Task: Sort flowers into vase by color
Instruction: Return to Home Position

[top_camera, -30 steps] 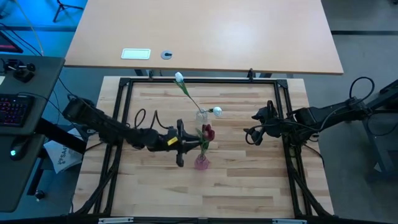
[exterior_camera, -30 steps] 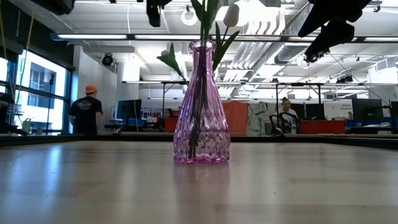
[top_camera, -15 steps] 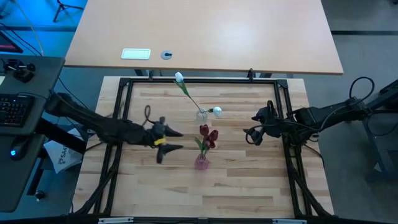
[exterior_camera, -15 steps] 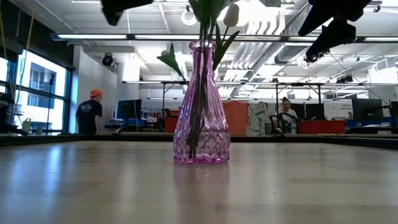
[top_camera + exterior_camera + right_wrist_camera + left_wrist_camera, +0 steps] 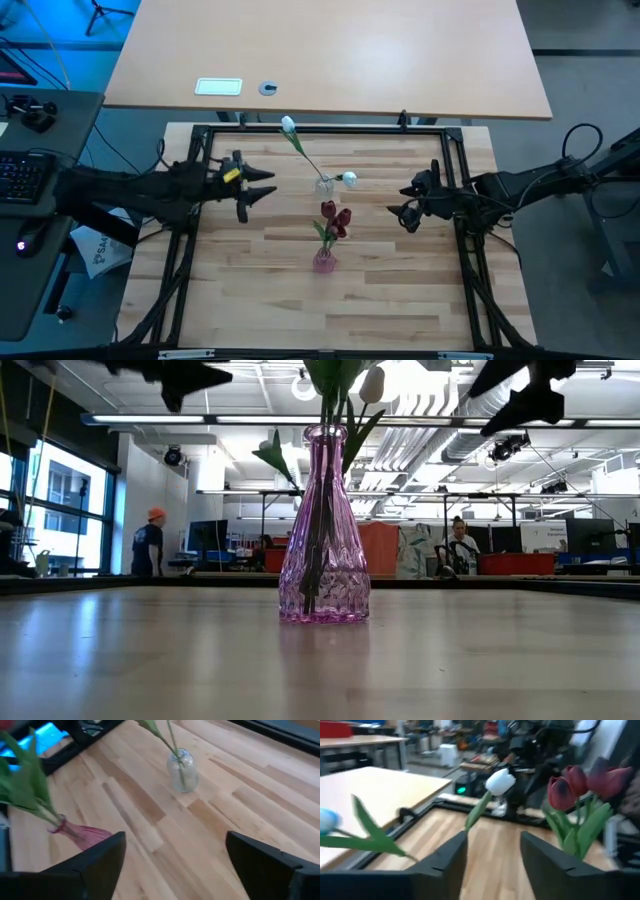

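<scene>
A pink glass vase (image 5: 323,262) (image 5: 323,530) stands near the table's middle and holds the dark red tulips (image 5: 335,215) (image 5: 575,780) by their stems. A small clear vase (image 5: 324,186) (image 5: 183,770) stands farther back with two white tulips (image 5: 288,124) (image 5: 349,179) (image 5: 500,781) leaning out of it. My left gripper (image 5: 264,186) (image 5: 492,837) hangs open above the table, left of the clear vase. My right gripper (image 5: 400,206) (image 5: 175,840) hangs open to the right of both vases. Neither touches anything.
A black metal frame (image 5: 200,135) borders the wooden work table. A second light table (image 5: 330,50) stands beyond the far edge. Bare wood lies in front of the pink vase. People (image 5: 148,545) show far off in the room behind.
My left gripper has drawn back from the red tulips in the pink vase, moving toward the table's left and far edge and rising. The red tulips have stayed in the pink vase, now free of the gripper.
</scene>
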You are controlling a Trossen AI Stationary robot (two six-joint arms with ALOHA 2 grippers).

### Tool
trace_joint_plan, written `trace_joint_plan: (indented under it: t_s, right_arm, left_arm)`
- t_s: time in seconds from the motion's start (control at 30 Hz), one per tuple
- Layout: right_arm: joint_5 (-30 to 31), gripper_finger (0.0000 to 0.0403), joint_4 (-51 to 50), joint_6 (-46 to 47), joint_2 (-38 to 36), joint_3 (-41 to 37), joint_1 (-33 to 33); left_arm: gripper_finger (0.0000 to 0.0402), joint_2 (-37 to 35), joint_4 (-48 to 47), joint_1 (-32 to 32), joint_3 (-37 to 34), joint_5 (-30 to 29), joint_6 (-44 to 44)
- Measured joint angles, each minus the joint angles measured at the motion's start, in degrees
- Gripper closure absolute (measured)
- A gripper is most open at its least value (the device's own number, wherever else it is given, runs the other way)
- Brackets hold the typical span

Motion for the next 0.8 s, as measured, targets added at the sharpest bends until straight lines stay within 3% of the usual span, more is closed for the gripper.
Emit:
trace_joint_plan:
  t_s: [0.1, 0.23, 0.37, 0.43, 0.57, 0.8]
  right_arm:
    - [-2.3, 0.0105, 0.1, -0.1, 0.0, 1.7, -1.0]
    - [-6.0, 0.02, 0.1, -4.1, 0.0, 4.8, -2.1]
    - [-7.1, 0.0339, -0.5, -8.6, -0.1, 6.7, -2.2]
    - [-7.1, 0.0385, -1.0, -9.3, -0.4, 6.8, -2.2]
    - [-7.3, 0.0378, -2.9, -7.7, -1.2, 6.8, -2.2]
    - [-7.3, 0.0396, -8.8, -3.3, -4.7, 6.8, 0.7]
  left_arm:
    - [0.0295, -0.6, 9.0, 5.2, -6.6, 8.7, -2.9]
    - [0.0385, -2.0, 19.0, 8.7, -15.0, 14.0, -10.0]
    - [0.0392, -4.8, 26.5, 8.1, -21.7, 12.9, -17.2]
    - [0.0399, -6.3, 28.7, 6.5, -24.4, 10.1, -18.8]
    - [0.0401, -9.0, 31.2, 3.0, -27.6, 3.5, -19.0]
    - [0.0401, -12.9, 31.1, 0.3, -31.6, -2.4, -16.5]
